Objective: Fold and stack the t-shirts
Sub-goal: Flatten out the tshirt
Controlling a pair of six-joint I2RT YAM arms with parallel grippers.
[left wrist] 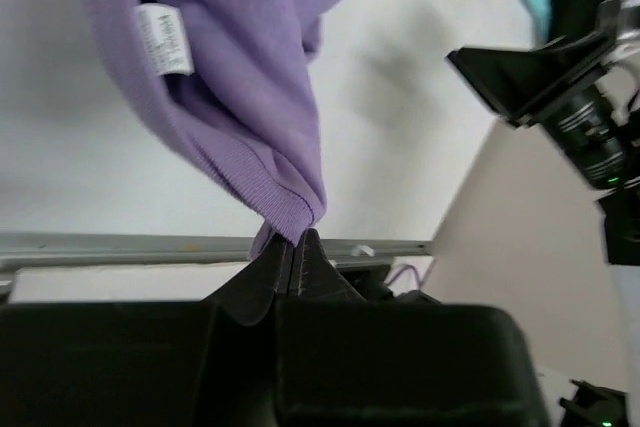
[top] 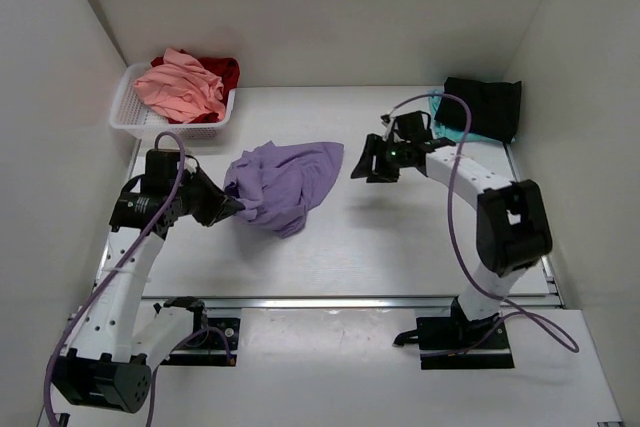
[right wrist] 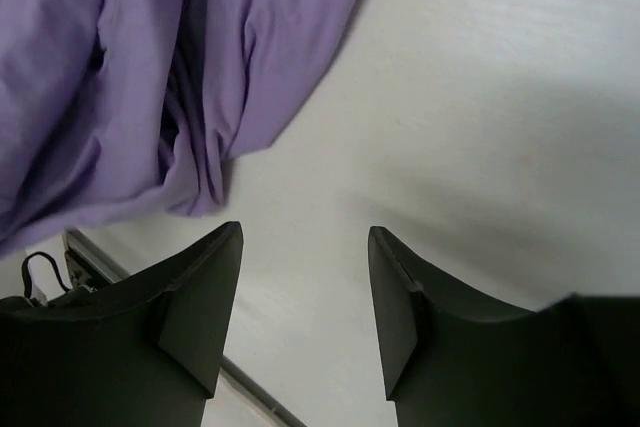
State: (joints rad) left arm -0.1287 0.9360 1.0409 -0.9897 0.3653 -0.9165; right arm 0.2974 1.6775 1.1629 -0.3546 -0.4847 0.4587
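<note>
Pinching hem of lavender t-shirt [top: 285, 179] in clenched left gripper [left wrist: 297, 249], cloth bunched left of table [top: 400, 247] centre, right gripper [right wrist: 305, 239] agape, empty, just right of it; likely spreading step, next needing right-side grasp on opposite edge.

Lavender t-shirt [top: 285, 182], salmon-pink t-shirt [top: 182, 89], red t-shirt [top: 226, 69], white basket [top: 122, 113]

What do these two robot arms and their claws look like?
The left arm and right arm are white tubes linked by chunky black joints, with a purple cable looping along each. The left gripper and right gripper are matte black, with two wedge-shaped fingers. A small green light glows near the right wrist.
</note>
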